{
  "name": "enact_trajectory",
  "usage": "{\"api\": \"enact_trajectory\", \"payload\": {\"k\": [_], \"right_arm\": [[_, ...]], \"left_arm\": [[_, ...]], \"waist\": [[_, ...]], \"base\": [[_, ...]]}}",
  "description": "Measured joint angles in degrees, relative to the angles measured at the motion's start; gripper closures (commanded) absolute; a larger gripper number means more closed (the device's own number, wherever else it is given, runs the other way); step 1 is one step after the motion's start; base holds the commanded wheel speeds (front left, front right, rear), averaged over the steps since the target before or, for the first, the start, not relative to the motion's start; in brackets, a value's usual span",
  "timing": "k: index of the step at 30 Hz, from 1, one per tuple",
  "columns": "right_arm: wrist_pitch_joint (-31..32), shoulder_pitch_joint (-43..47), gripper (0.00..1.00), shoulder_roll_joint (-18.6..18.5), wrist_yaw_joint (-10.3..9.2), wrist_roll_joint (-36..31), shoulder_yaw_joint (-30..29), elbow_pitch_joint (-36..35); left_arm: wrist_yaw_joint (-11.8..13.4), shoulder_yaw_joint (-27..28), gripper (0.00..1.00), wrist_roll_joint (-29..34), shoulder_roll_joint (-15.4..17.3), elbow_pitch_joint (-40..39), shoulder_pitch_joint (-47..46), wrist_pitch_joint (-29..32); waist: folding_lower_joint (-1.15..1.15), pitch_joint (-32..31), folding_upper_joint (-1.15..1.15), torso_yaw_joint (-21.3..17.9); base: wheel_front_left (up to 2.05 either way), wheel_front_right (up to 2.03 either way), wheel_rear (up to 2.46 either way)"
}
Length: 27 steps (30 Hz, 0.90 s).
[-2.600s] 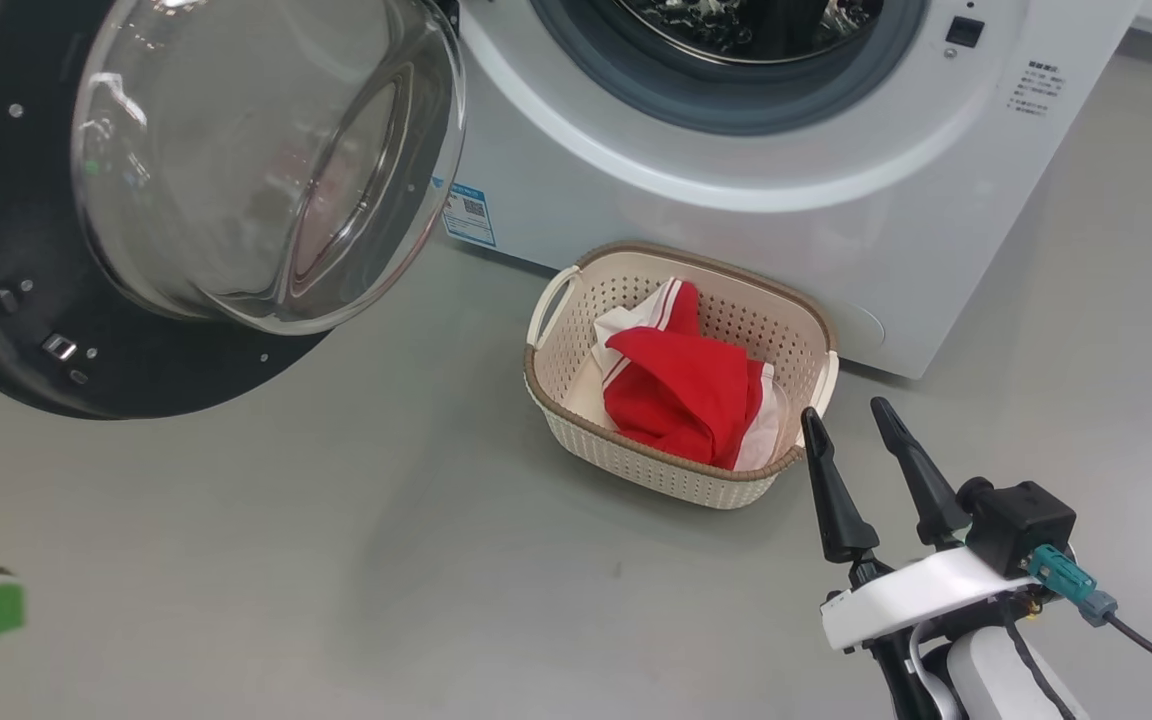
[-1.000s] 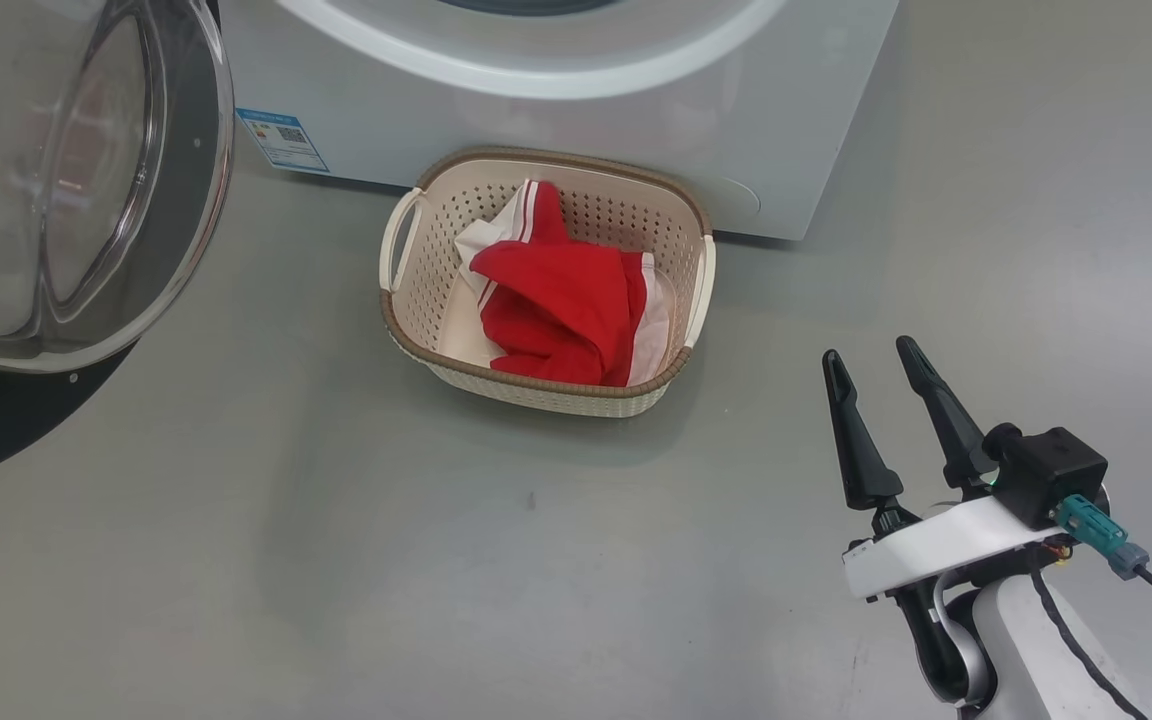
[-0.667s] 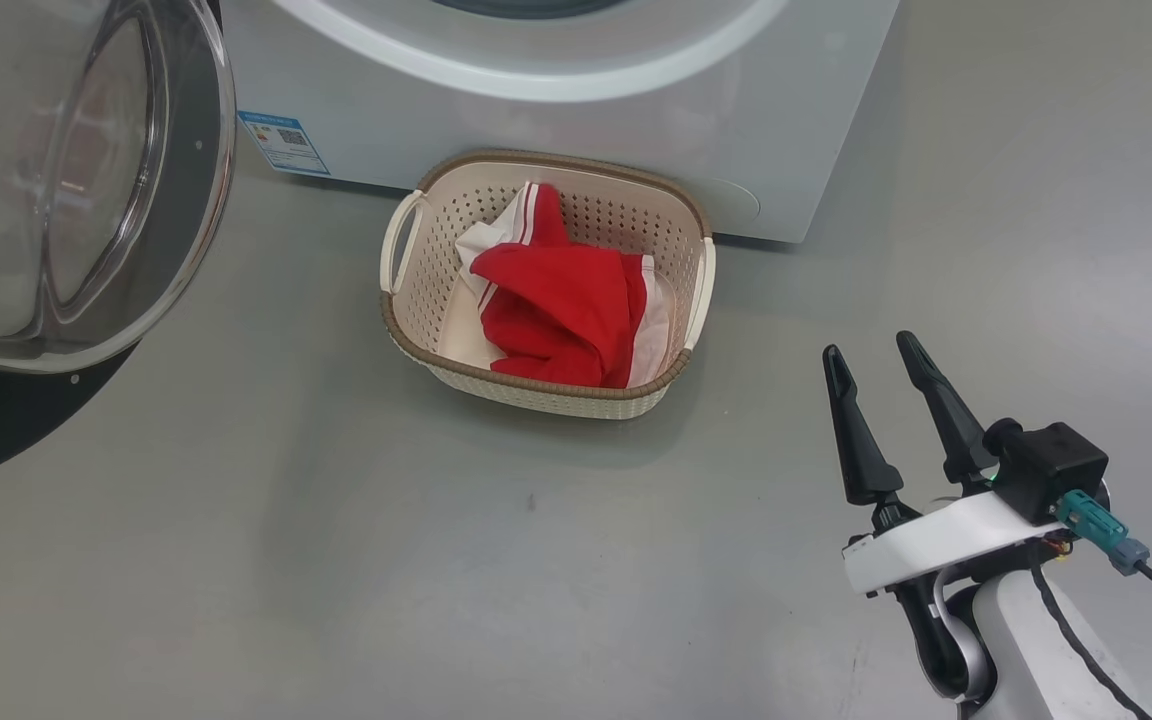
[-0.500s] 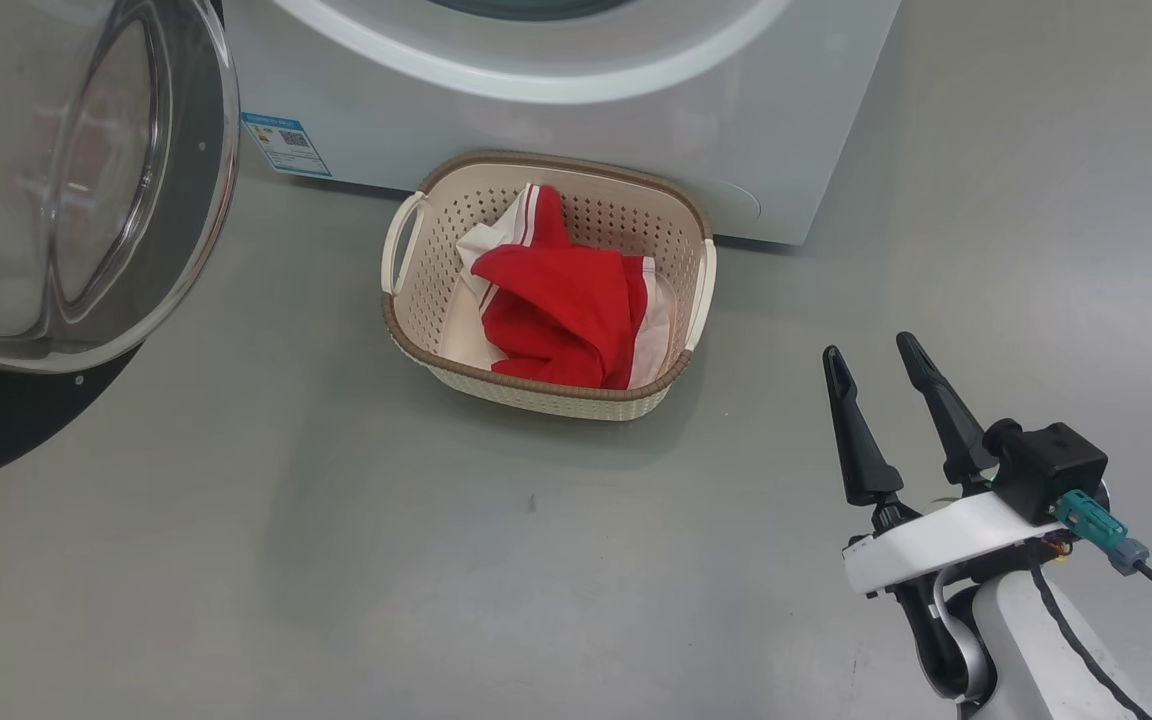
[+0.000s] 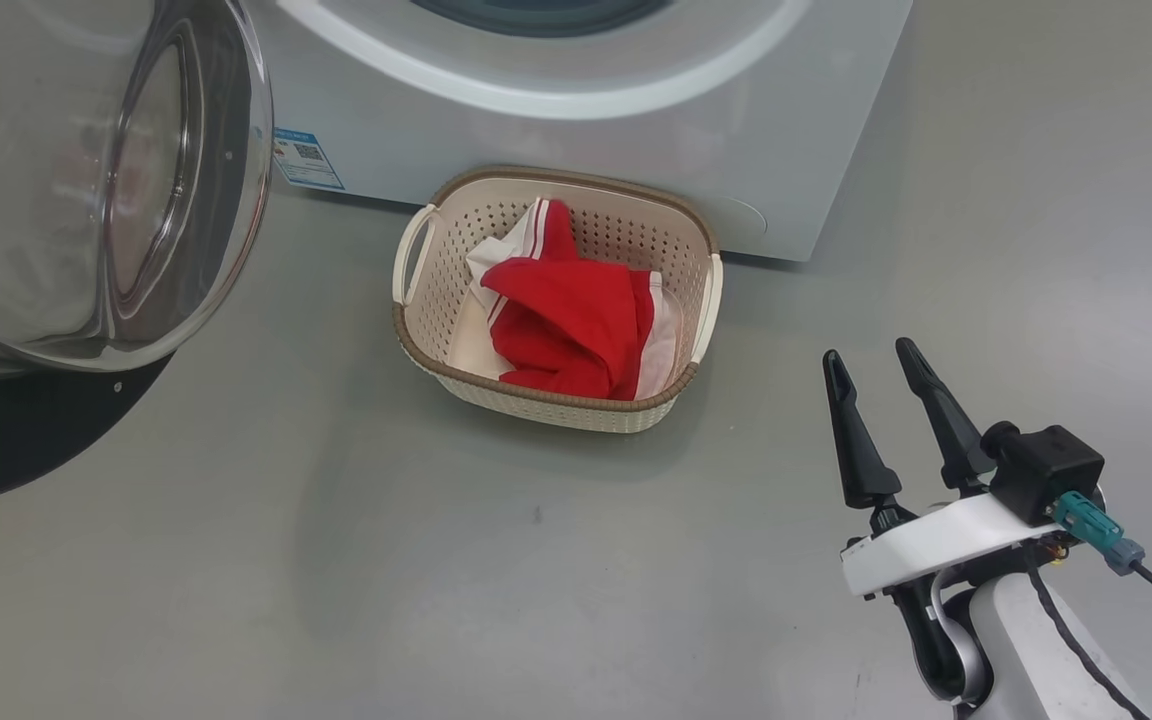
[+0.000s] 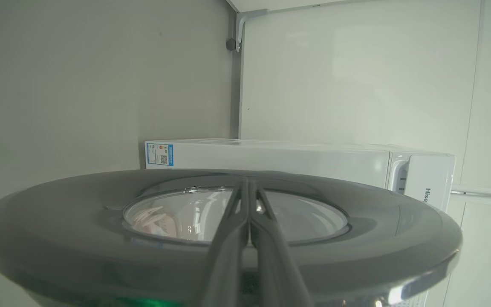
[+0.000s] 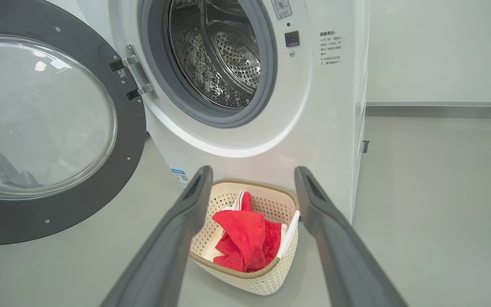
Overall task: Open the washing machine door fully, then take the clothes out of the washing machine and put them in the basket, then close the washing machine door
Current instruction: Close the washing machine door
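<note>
The washing machine door (image 5: 86, 200) stands swung open at the left, its glass bowl facing the white washing machine (image 5: 586, 130). In front of the machine, the cream basket (image 5: 416, 330) holds the red and white clothes (image 5: 576, 320). My right gripper (image 5: 866, 352) hangs open and empty to the right of the basket. The right wrist view has that gripper (image 7: 252, 170) aimed at the basket (image 7: 267, 281) and clothes (image 7: 241, 238), with the bare steel drum (image 7: 224, 55) above. My left gripper (image 6: 245, 184) is shut, close over the door's outer face (image 6: 58, 221); I cannot tell whether it touches.
Grey floor (image 5: 436, 560) surrounds the basket on the near side and to the right. The open door (image 7: 36, 123) overhangs the floor at the left. A white wall (image 7: 441, 51) runs behind the machine (image 7: 313, 106).
The head view has shifted a little, so everything sits slightly lower and further right. The door's glass bowl reaches a bit further right. My right gripper stays open; the clothes lie as before.
</note>
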Motion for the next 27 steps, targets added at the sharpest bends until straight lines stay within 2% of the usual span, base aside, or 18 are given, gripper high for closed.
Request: {"api": "enact_trajectory", "payload": {"k": [13,27], "right_arm": [[0.0,0.0,0.0,0.6,0.0,0.1,0.1,0.4],[-0.2,0.0,0.0,1.0,0.01,0.5,0.1,1.1]], "left_arm": [[0.0,-3.1,1.0,0.0,-0.7,-3.9,0.5,7.6],[-0.3,-6.0,1.0,-1.4,-6.4,-9.7,4.6,14.8]], "waist": [[0.0,-1.1,0.0,0.6],[0.0,-2.4,0.0,1.0]], "base": [[0.0,0.0,0.0],[0.0,0.0,0.0]]}}
